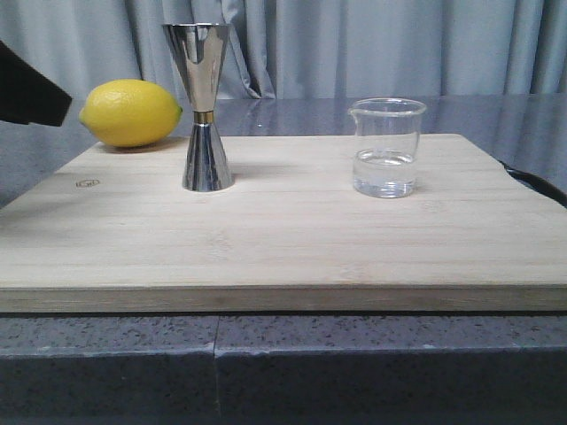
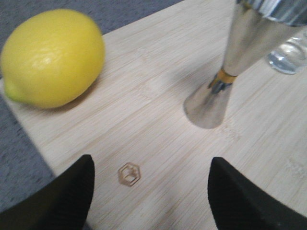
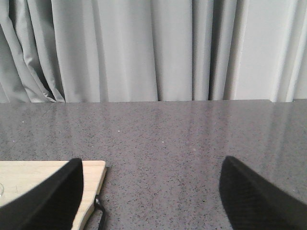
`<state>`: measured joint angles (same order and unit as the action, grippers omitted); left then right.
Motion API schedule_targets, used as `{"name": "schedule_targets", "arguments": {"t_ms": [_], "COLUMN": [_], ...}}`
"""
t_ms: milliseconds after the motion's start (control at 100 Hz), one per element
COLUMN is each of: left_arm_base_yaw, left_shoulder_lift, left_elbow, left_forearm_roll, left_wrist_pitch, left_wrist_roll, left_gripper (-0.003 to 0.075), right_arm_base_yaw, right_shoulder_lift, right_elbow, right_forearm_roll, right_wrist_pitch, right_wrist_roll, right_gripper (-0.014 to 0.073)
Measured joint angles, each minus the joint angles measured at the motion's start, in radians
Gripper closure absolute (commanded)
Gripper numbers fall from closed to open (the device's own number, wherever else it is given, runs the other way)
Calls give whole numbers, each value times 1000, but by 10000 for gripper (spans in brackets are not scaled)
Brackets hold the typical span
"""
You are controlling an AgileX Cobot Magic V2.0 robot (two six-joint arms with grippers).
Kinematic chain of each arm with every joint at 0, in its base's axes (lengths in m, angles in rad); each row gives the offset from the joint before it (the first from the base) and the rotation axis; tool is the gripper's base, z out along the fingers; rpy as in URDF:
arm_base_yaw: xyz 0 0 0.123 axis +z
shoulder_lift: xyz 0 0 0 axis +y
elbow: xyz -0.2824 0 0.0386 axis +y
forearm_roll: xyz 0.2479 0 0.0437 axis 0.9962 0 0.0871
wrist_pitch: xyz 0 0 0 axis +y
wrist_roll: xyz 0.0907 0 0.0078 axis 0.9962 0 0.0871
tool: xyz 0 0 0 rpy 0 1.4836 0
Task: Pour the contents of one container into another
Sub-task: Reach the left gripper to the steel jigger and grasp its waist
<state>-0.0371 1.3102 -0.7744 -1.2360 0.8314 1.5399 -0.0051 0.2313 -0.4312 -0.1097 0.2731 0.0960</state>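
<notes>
A small clear glass beaker (image 1: 386, 147) with a pouring lip stands on the right part of the wooden board (image 1: 283, 239), a little clear liquid in its bottom. The tall steel jigger (image 1: 202, 104) with a gold band at its waist stands upright on the board's left part; the left wrist view shows it (image 2: 225, 72) with a sliver of the beaker (image 2: 289, 56) behind. My left gripper (image 2: 151, 184) is open above the board's left edge, short of the jigger, holding nothing. My right gripper (image 3: 151, 187) is open over the grey counter, off the board's right corner.
A yellow lemon (image 1: 131, 112) lies at the board's back left corner, close to the jigger. A dark part of the left arm (image 1: 31, 93) shows at the left edge. A black loop (image 1: 532, 181) hangs at the board's right end. Grey curtains hang behind the counter (image 1: 283, 363).
</notes>
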Motion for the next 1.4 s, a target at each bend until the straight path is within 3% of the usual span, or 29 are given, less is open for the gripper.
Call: {"name": "schedule_targets", "arguments": {"t_ms": [230, 650, 970, 1400], "left_arm_base_yaw": [0, -74, -131, -191], "left_shoulder_lift": [132, 288, 391, 444], "left_elbow": [0, -9, -45, -98], "left_forearm_roll": [-218, -399, -515, -537], "left_wrist_pitch": [195, 313, 324, 324], "left_wrist_roll": [316, 597, 683, 690], "left_gripper": [262, 262, 262, 283], "right_arm_base_yaw": [0, 0, 0, 0], "right_shoulder_lift": [0, 0, 0, 0], "right_elbow": [0, 0, 0, 0], "right_forearm_roll": [0, 0, 0, 0], "right_wrist_pitch": [0, 0, 0, 0], "right_wrist_roll": [0, 0, 0, 0], "right_gripper": [61, 61, 61, 61]}}
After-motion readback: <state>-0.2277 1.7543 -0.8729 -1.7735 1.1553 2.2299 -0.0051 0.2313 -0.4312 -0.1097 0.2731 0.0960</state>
